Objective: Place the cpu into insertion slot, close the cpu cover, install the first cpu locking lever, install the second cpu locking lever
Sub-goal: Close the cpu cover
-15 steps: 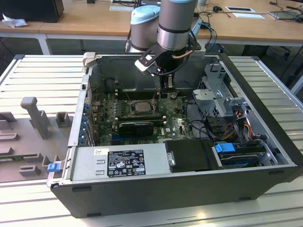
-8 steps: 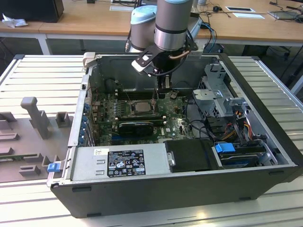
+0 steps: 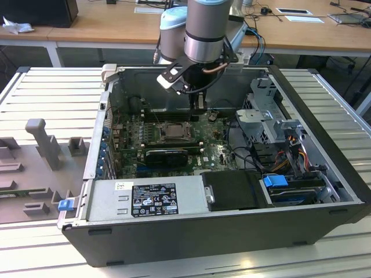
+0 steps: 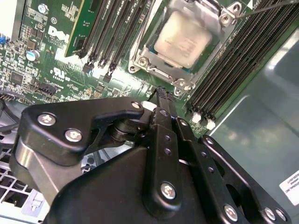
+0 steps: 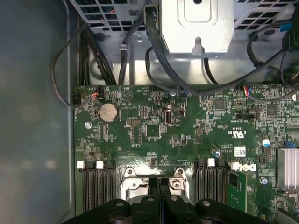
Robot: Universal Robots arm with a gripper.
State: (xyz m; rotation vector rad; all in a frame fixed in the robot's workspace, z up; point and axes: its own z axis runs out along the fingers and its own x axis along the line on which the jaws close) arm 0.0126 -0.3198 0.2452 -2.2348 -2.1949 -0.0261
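The cpu (image 4: 183, 39), a pale silver square, lies in the insertion slot (image 3: 172, 131) of the green motherboard. The silvery cpu cover (image 4: 144, 52) lies flat around it as a frame. A thin wire lever (image 4: 268, 8) runs off from one corner of the socket. My gripper (image 4: 161, 92) hangs just above the board beside the socket, on the exterior view's right of it. Its black fingers (image 5: 160, 187) are pressed together with nothing between them. In the first wrist view they hide part of the socket (image 5: 131, 183).
Black memory slots (image 4: 117, 28) flank the socket on both sides. A long black card (image 3: 167, 155) lies in front of it. Cables (image 5: 154, 60) and a metal drive cage (image 3: 272, 121) stand to the exterior view's right. The power supply (image 3: 145, 200) fills the near edge.
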